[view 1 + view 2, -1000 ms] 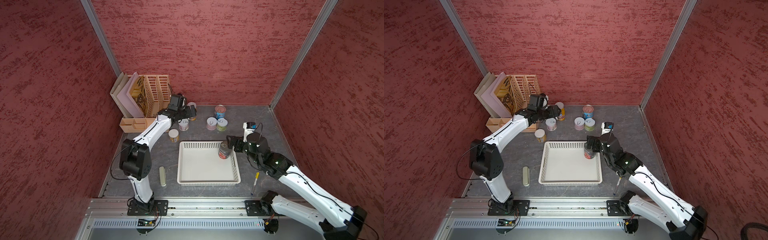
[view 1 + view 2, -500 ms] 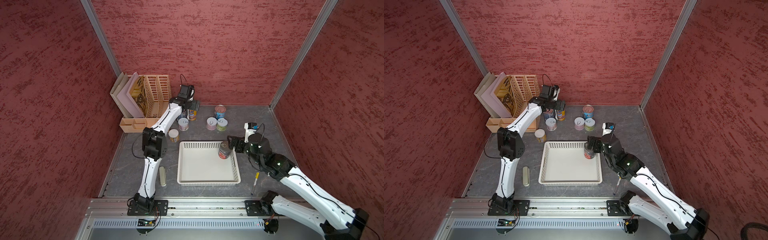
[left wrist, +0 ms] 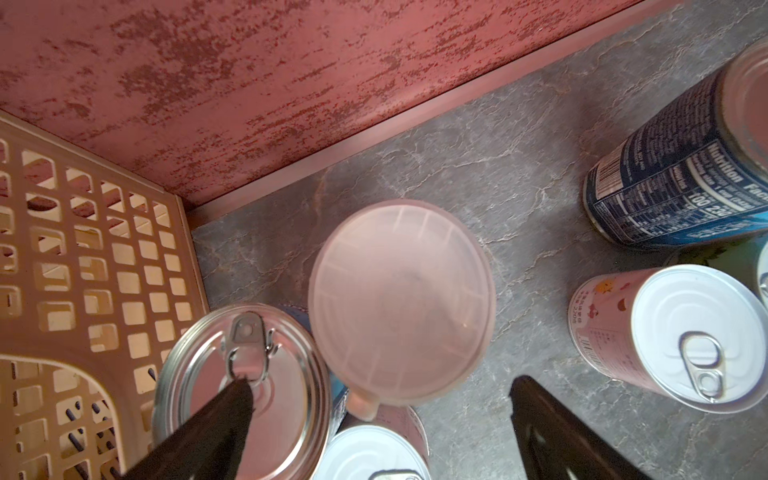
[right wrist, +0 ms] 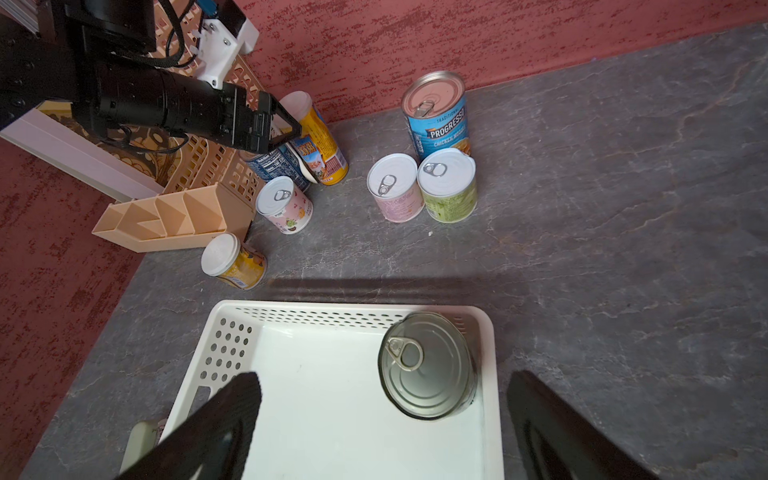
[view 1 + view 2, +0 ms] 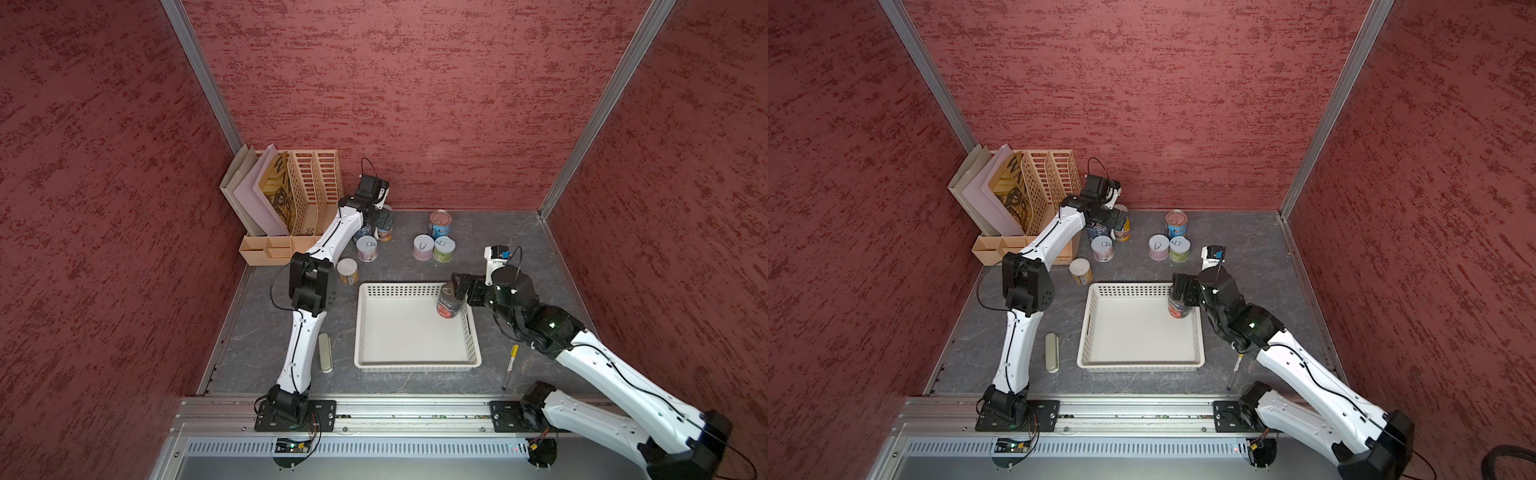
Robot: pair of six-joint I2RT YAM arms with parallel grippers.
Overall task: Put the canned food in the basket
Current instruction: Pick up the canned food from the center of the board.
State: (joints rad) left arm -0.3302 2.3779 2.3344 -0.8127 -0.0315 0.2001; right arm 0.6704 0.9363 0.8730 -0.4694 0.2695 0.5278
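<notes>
So far, only 1 can, the red-labelled can [image 5: 449,305], stands in the basket [image 5: 417,365], in its far right corner. The right gripper [image 5: 462,289] is spread open just by it, gripping nothing. Beyond, 7 cans wait on the table [image 5: 498,232], from the short yellow tin [image 5: 347,271] back to the yellow-orange can [image 3: 401,303], over which the left gripper [image 5: 383,219] hovers, jaws wide and empty.

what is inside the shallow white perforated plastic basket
One upright red-labelled metal-topped can in the far corner of the basket, by the right arm. The open right gripper above hides part of its top in both top views.
</notes>
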